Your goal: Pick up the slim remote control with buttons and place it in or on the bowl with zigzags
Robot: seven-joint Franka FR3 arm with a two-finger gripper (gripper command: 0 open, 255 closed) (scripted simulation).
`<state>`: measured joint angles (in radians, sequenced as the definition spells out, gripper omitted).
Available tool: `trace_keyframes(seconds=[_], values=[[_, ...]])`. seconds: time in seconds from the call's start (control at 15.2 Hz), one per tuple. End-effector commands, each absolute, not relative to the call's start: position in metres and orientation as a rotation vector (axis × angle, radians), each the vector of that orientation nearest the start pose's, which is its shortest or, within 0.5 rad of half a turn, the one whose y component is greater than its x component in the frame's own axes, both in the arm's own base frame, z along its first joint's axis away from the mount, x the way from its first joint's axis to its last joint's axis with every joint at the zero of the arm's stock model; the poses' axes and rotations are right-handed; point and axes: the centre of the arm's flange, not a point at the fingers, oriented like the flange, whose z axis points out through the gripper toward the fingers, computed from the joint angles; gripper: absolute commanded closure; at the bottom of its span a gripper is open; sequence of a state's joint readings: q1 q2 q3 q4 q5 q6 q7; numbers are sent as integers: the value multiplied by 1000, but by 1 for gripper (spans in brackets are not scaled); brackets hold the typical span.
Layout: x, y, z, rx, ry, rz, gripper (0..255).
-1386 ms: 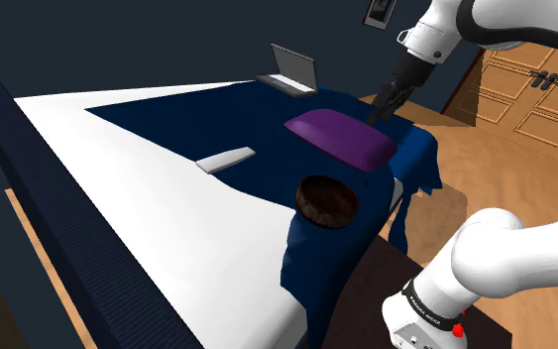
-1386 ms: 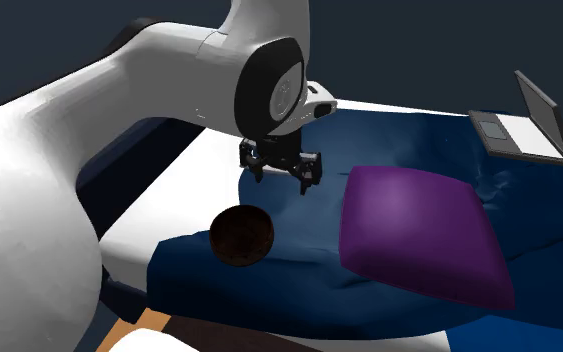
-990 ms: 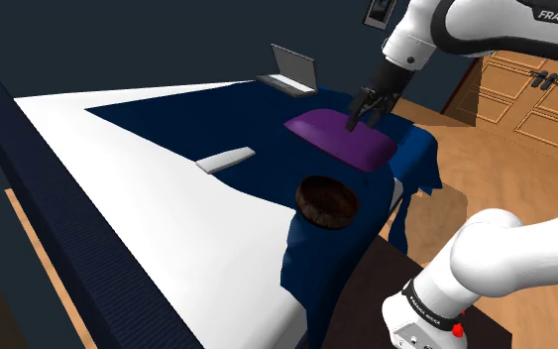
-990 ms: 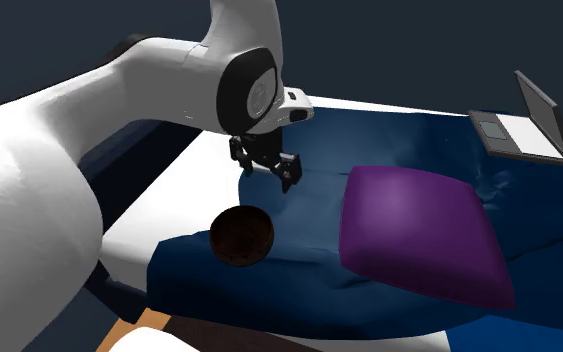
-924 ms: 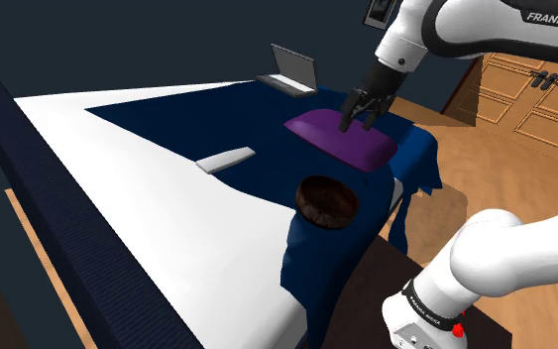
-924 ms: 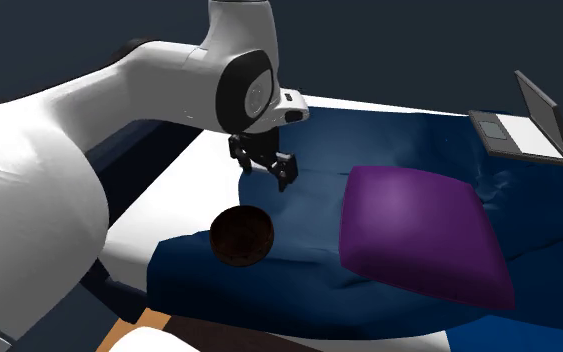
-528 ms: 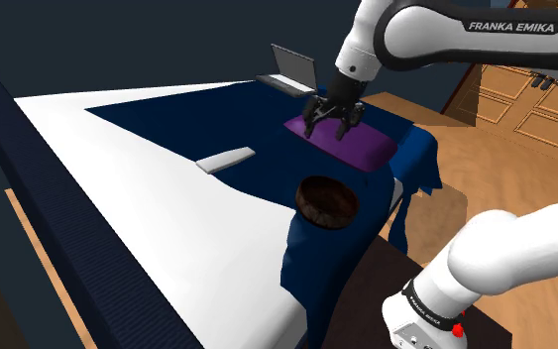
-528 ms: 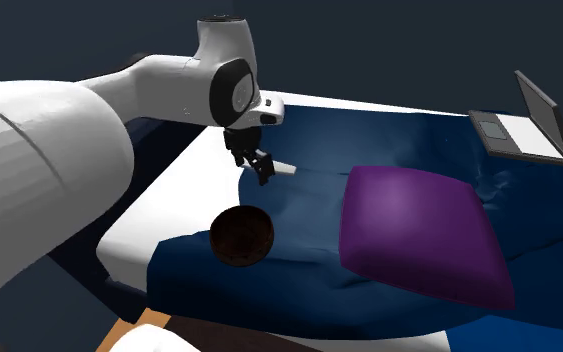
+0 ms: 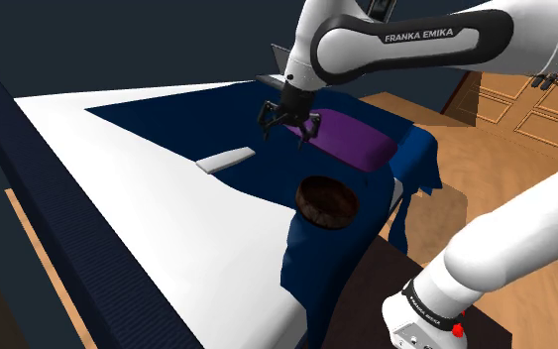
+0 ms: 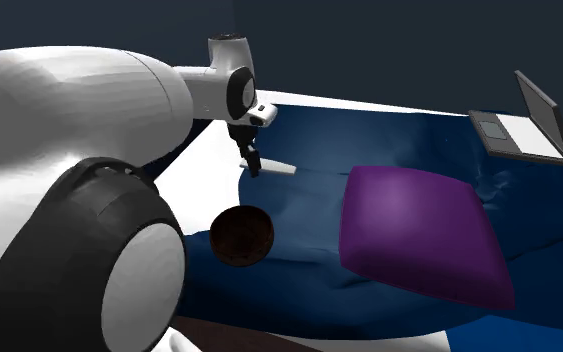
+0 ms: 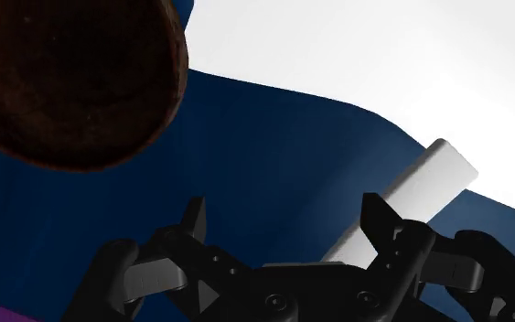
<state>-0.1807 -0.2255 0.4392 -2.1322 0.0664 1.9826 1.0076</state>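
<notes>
A slim pale grey remote (image 9: 225, 159) lies flat where the blue blanket meets the white sheet. It is also seen as the remote (image 10: 277, 167) and as the remote (image 11: 411, 201). The dark brown bowl (image 9: 327, 200) sits near the bed's edge, apart from the remote, and appears as the bowl (image 10: 241, 235) and the bowl (image 11: 63, 82). My gripper (image 9: 288, 131) hangs open above the blanket between the cushion and the remote. In the wrist view the gripper (image 11: 284, 224) is empty, with the remote just beyond one fingertip (image 11: 374, 215). The gripper (image 10: 252, 160) hovers close beside the remote.
A purple cushion (image 9: 351, 139) lies on the blue blanket (image 9: 167, 124) to the shoulder view's right of the gripper. An open laptop (image 9: 291, 69) sits at the bed's far end. A dark bed frame (image 9: 58, 238) runs along the left. Wooden floor (image 9: 485, 169) lies at right.
The arm has swung from above the purple cushion toward the shoulder view's left and lower, ending close to the remote. The fingers stayed open and the remote and bowl have not moved.
</notes>
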Motion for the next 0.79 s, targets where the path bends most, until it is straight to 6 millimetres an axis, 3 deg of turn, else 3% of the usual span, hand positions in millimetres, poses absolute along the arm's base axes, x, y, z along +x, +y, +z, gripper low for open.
trace_keyframes(seconds=[0.0, 0.4, 0.73], values=[[500, 152, 486, -2839, 1327, -87, 0], [571, 167, 448, -2651, 1680, -43, 0], [632, 167, 415, -2460, 1953, -6, 0]])
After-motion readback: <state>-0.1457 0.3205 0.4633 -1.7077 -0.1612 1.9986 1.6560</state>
